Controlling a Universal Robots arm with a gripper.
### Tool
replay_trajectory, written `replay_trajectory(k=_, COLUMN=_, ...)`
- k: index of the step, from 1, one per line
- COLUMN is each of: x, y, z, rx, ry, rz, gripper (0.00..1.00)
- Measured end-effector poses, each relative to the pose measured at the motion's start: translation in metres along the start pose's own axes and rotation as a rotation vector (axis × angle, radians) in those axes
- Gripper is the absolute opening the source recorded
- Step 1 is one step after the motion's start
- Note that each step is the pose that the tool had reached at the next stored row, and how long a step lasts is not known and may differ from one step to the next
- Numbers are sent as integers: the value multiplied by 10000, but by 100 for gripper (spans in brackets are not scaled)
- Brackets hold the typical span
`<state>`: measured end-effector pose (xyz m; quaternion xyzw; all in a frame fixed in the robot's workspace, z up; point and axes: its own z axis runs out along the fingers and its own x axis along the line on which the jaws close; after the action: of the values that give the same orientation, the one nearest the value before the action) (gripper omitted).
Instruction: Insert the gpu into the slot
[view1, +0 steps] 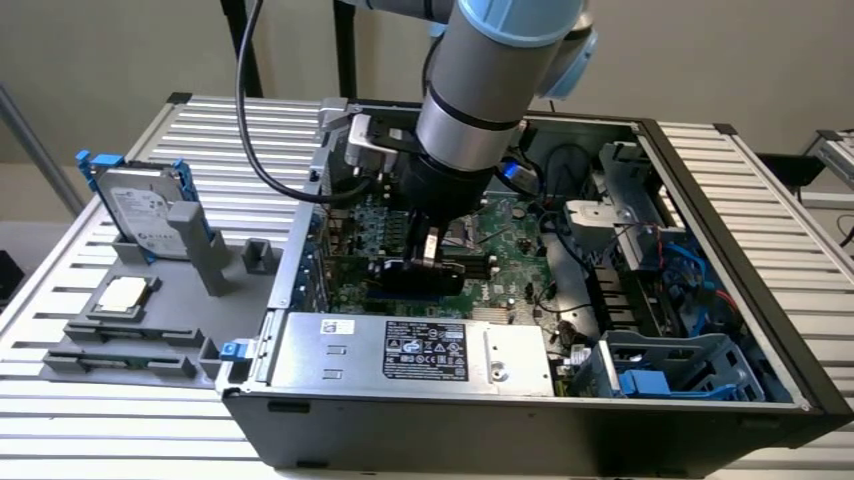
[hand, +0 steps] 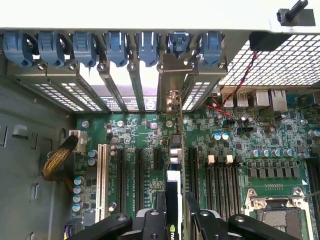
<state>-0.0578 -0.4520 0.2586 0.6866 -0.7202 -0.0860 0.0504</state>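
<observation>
The gpu stands edge-on on the green motherboard, its metal bracket up against the case's rear panel. In the exterior view the gpu is a black card low inside the open case. My gripper is right over it. Its black fingers are closed on either side of the card, holding it. In the wrist view the card hides the slot. A bluish strip shows along the card's lower edge in the exterior view.
Black expansion slots and a white one lie beside the card. Memory slots and the processor socket lie on its other side. Blue latches line the rear panel. A silver power supply fills the case front. A hard drive stands outside on a grey fixture.
</observation>
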Motion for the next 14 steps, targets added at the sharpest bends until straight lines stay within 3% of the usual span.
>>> replay_trajectory(k=14, x=14, y=-44, z=66, rx=-104, ry=11, rz=3, gripper=26)
